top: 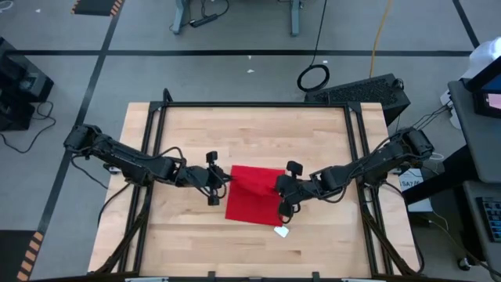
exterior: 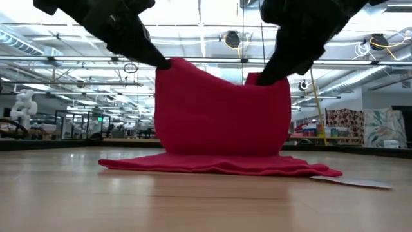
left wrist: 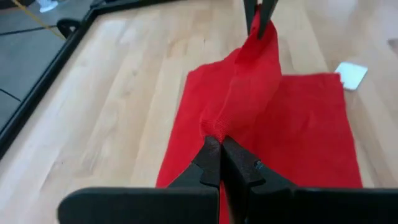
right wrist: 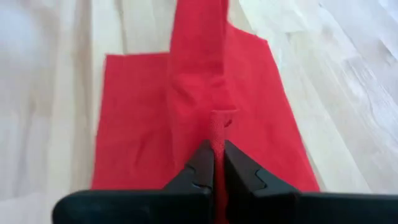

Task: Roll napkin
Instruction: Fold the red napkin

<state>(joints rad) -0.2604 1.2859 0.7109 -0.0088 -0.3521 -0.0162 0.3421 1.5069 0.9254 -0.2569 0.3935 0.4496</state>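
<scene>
The red napkin [top: 252,205] lies mid-table with its near part flat on the wood. Its far part is lifted into a sheet [exterior: 219,109] that sags a little between my two grippers. My left gripper [top: 225,182] is shut on the sheet's left top corner. My right gripper [top: 279,188] is shut on its right top corner. A small white tag [top: 281,231] lies on the table at the napkin's near right corner. My left gripper pinches a bunched corner of the napkin [left wrist: 214,127] between its two fingertips, slanting down from the table's left. How many layers it has, I cannot tell. The corner [exterior: 166,64] is held above the table, and the cloth hangs from it to the flat part. My right gripper pinches the opposite bunched corner [right wrist: 219,121] between its fingertips, slanting down from the table's right. This corner [exterior: 255,80] sits a little lower than the left one. The cloth hangs below it, and its lower part lies on the table.
Bare wood [top: 258,133] surrounds the napkin on every side. A black frame [top: 250,104] runs along the table's edges. Beyond it are the floor, cables and equipment [top: 360,90].
</scene>
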